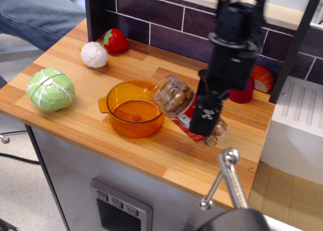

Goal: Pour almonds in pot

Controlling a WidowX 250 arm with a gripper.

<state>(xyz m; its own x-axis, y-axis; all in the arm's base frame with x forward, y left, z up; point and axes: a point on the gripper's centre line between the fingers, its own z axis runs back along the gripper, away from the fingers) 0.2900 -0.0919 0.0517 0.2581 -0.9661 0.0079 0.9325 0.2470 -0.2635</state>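
The clear plastic jar (179,106) with a red-and-white label holds brown almonds (171,97). It is tilted hard to the left, its open mouth over the right rim of the pot. The pot (134,108) is translucent orange, round, with side handles, and stands on the wooden counter (70,125); I see no almonds in it. My gripper (207,115) is shut on the jar's lower half, with the black arm coming down from above right.
A green cabbage (50,89) sits at the counter's left. A white garlic-like ball (94,54) and a strawberry (115,40) lie at the back by the purple tiled wall. A red pepper (243,91) and an orange wedge (263,77) are behind the arm. A metal rod (227,180) sticks up in front.
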